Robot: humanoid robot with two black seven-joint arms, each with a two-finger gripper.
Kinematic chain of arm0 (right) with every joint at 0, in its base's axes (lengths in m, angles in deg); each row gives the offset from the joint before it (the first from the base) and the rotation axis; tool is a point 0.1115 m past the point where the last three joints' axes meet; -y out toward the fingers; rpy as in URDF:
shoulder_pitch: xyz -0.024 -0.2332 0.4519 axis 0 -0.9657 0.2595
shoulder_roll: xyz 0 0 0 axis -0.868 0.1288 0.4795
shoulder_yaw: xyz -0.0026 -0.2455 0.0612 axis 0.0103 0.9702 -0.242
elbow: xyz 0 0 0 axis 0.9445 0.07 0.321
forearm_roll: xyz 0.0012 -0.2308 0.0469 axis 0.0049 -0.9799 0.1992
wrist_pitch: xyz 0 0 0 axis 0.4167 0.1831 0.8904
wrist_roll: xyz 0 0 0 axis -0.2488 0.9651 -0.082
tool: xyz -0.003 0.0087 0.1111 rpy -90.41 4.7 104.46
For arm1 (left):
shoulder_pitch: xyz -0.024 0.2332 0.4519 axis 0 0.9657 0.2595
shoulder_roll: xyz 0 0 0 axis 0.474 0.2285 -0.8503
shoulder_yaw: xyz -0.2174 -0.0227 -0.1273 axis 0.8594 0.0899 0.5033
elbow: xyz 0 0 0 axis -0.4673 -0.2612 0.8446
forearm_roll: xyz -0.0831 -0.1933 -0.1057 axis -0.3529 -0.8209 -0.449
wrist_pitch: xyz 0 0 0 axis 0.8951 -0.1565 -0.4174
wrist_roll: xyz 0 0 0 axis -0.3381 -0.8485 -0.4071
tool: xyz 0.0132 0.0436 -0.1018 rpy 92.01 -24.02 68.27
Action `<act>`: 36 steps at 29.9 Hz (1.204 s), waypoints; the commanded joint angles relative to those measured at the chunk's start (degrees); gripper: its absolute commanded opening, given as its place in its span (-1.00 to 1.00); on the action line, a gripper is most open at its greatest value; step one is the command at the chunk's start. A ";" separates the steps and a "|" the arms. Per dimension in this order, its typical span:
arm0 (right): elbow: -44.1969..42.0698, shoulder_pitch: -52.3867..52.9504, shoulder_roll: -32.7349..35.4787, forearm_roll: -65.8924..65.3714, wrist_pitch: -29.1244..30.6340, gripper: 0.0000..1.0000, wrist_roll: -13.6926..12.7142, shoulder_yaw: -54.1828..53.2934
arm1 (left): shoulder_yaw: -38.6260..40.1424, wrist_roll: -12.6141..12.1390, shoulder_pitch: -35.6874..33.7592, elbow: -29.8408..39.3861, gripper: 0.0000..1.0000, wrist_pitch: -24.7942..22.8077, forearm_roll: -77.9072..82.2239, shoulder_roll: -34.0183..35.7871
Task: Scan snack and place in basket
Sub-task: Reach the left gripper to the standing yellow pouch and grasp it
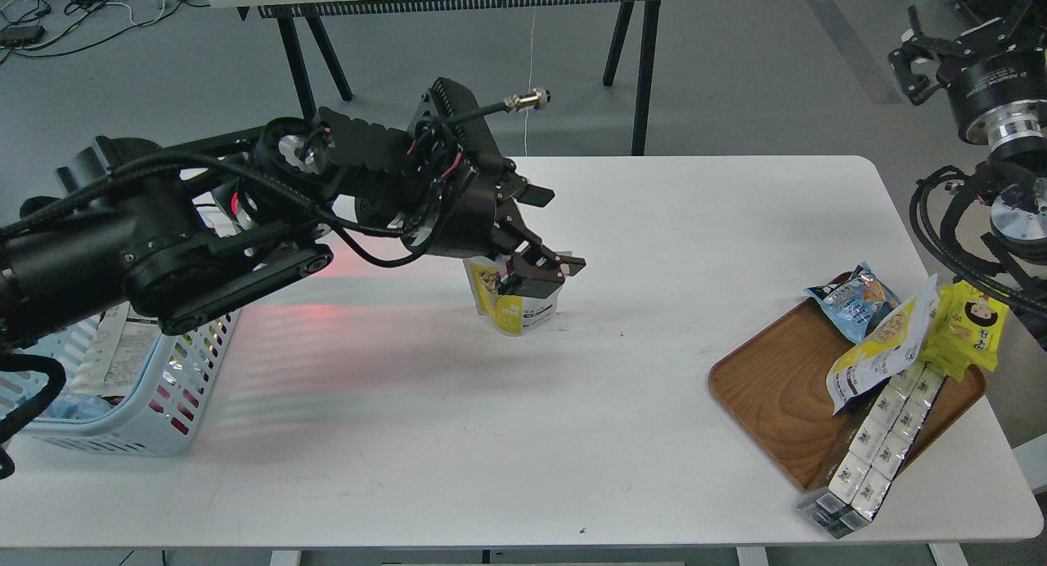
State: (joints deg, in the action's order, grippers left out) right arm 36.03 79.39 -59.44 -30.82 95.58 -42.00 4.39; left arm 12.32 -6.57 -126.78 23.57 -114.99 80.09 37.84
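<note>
The snack (523, 306), a yellow and white pouch with a nut picture, stands upright at the middle of the white table (491, 435). My left gripper (550, 231) reaches in from the left and is open. Its lower finger (546, 268) lies over the pouch's top edge, and the upper finger (536, 195) is behind and above it. The light blue basket (139, 423) stands at the table's left edge, partly hidden by my left arm, with several packets inside. My right arm's end (973, 67) is high at the far right, off the table; its fingers are unclear.
A black scanner is almost hidden behind my left arm; only its red glow (239, 203) shows. A wooden tray (769, 394) at the right holds a blue bag (855, 300), another yellow-white pouch (879, 349), yellow cartoon packets (973, 321) and white boxes (875, 443).
</note>
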 commanded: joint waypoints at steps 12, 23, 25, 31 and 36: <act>0.24 -0.32 -1.41 -0.52 1.43 0.99 1.43 0.24 | -3.45 2.30 3.11 -10.82 0.55 4.96 1.79 -2.60; 0.33 -0.23 -1.41 -0.52 1.61 0.99 1.34 0.24 | -3.54 2.30 2.67 -15.48 0.05 5.13 1.79 -6.38; 0.33 -0.23 -1.41 -0.52 1.61 0.99 1.34 0.24 | -3.45 2.30 2.67 -15.66 -0.15 5.13 1.79 -6.39; 0.33 -0.23 -1.33 -0.52 1.61 0.99 1.34 0.24 | -3.54 2.39 2.23 -15.75 -0.52 4.96 1.79 -6.12; 0.33 -0.23 -1.24 -0.52 1.61 0.99 1.34 0.16 | -3.63 2.39 1.88 -15.75 -0.80 4.87 1.79 -5.95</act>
State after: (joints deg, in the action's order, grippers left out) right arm 36.36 79.16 -60.74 -31.35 97.19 -40.67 4.63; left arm 8.77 -4.17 -124.71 7.82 -110.09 81.89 31.82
